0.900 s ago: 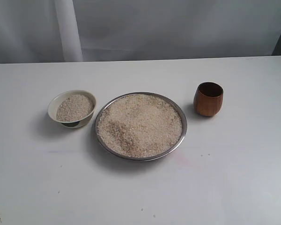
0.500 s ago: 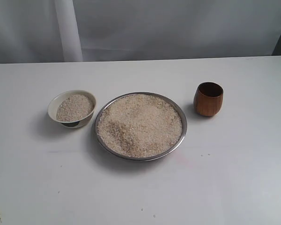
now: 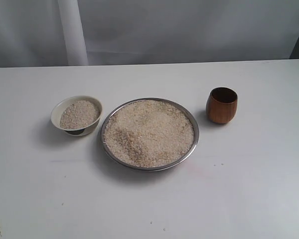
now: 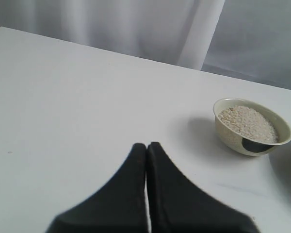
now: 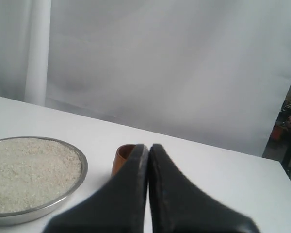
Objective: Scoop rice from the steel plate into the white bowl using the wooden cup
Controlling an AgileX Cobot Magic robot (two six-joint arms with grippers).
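Note:
The steel plate point(image 3: 192, 144) sits mid-table, heaped with rice point(image 3: 148, 132). Left of it stands the white bowl point(image 3: 57, 118), also holding rice. The wooden cup point(image 3: 222, 105) stands upright and empty to the plate's right. Neither arm shows in the exterior view. In the left wrist view my left gripper point(image 4: 146, 145) is shut on nothing, well short of the white bowl point(image 4: 228, 138). In the right wrist view my right gripper point(image 5: 148, 146) is shut and empty; the wooden cup point(image 5: 121, 159) is partly hidden behind its fingers, beside the steel plate point(image 5: 82, 167).
A white table point(image 3: 249, 189) carries everything, with a few stray grains near its front edge. A pale curtain point(image 3: 189, 30) hangs behind the table's far edge.

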